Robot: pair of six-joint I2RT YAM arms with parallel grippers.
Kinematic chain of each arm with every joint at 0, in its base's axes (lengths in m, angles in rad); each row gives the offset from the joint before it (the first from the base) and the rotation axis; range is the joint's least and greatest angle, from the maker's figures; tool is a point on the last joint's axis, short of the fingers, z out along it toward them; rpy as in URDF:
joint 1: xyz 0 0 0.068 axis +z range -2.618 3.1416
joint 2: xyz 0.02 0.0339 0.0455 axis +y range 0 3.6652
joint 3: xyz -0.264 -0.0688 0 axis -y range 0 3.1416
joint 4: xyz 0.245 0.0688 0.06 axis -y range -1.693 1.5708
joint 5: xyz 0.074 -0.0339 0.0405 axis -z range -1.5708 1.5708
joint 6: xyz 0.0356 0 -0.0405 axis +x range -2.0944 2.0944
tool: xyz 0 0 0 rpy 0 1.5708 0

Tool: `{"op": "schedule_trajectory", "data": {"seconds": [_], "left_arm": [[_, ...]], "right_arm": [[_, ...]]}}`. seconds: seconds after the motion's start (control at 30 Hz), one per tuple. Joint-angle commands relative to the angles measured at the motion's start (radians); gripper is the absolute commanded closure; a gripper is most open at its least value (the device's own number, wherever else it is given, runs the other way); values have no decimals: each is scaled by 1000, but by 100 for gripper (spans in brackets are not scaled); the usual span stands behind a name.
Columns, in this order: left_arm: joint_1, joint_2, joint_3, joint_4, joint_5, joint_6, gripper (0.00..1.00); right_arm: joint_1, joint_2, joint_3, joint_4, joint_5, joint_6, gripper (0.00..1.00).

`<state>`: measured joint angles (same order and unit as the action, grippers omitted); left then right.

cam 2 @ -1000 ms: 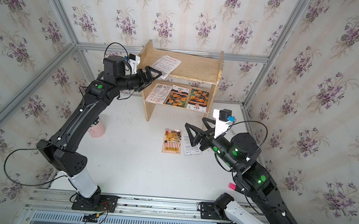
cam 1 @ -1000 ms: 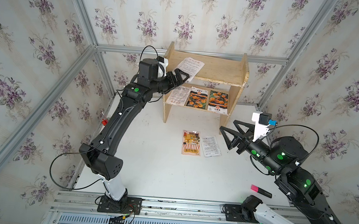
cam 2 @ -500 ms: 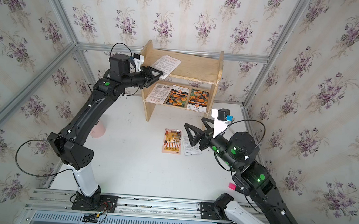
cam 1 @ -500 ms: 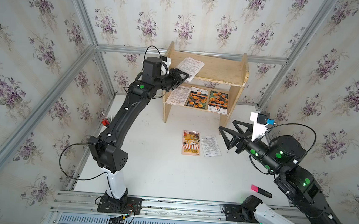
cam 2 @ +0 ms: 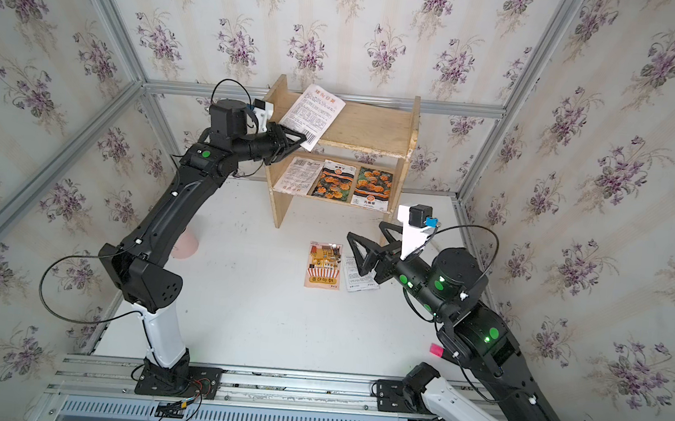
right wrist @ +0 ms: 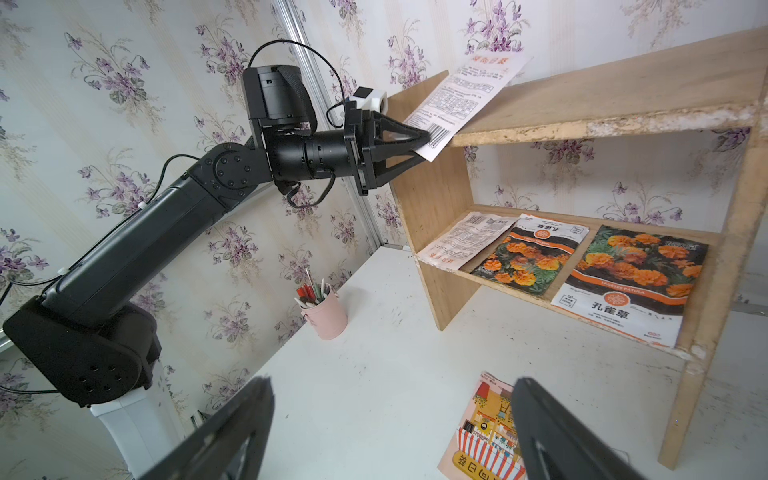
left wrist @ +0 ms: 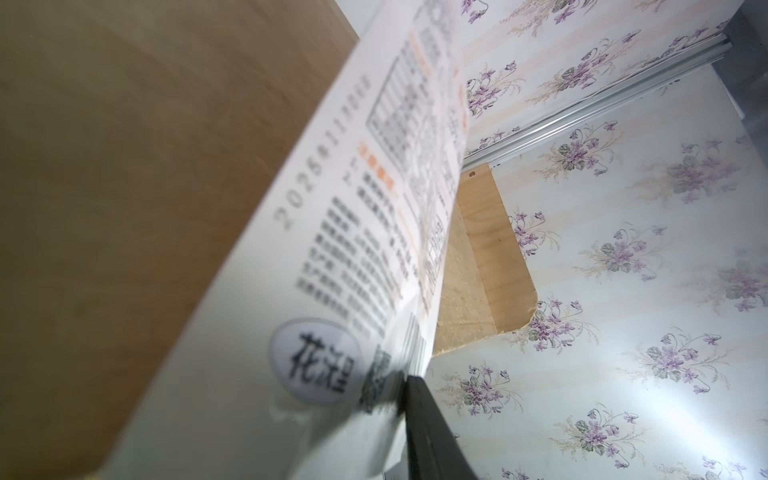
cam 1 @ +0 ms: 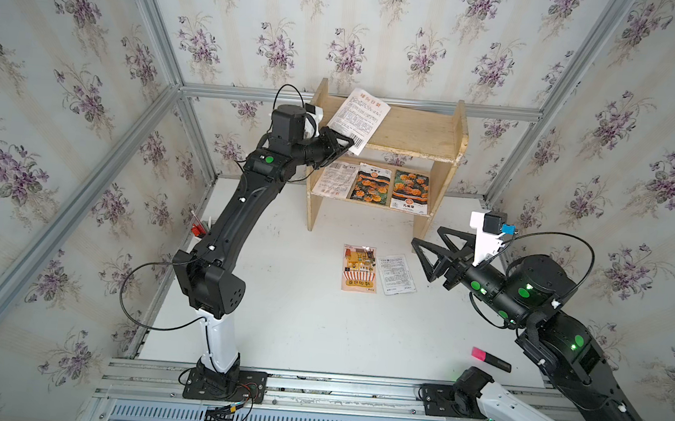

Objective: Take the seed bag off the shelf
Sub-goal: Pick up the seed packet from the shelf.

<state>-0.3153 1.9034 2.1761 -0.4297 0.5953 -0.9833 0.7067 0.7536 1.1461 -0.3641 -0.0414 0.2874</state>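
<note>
Flat white printed seed bag (cam 1: 358,115), long axis front-to-back on chipped wooden shelf (cam 1: 417,135), barcode end overhanging, pinched in my left jaws, right jaws wide, empty

Bright, even light, soft shadows; wide-angle bending at edges. Left wrist view: white printed seed bag (left wrist: 332,249) blurred, glare on purple-flowered wallpaper (left wrist: 685,374).
</note>
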Motion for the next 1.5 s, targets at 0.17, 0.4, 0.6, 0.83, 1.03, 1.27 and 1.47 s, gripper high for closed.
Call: {"op": "schedule_trajectory", "data": {"seconds": [0.17,0.4,0.6,0.83,1.03,1.27,1.47], "left_arm": [[1,-5,2,37,31,-13,87],[2,-43,-30,29,36,9,100],[2,-106,-98,42,54,31,100],[-9,-264,-302,142,121,97,100],[-48,-481,-615,326,151,146,100],[-154,-694,-880,493,151,154,100],[-238,-771,-988,545,121,158,100]], "right_arm": [[0,7,-10,20,2,-3,7],[0,10,-18,25,-2,5,7],[0,9,-34,35,13,28,7],[0,-38,-131,188,39,201,8],[0,-69,-255,437,-12,370,11],[0,-14,-316,667,-129,490,14],[0,33,-339,805,-195,542,18]]}}
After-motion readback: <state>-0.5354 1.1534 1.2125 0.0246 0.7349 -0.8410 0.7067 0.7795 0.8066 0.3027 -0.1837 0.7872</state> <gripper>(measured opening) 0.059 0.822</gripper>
